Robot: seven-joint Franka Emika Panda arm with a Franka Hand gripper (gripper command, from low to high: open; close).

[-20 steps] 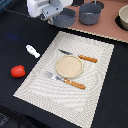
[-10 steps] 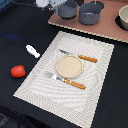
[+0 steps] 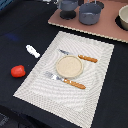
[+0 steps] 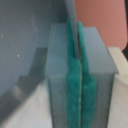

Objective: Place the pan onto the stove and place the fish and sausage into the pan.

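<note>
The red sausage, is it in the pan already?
No, the sausage lies on the dark table beside the striped placemat, far from the stove.

stove: 1 | pan: 1 | pot: 1 | bowl at the far right edge: 1 | fish: 1 | sausage: 1 | placemat: 1 | plate: 1 | knife: 1 | fork: 1 | green gripper pads: 2
</note>
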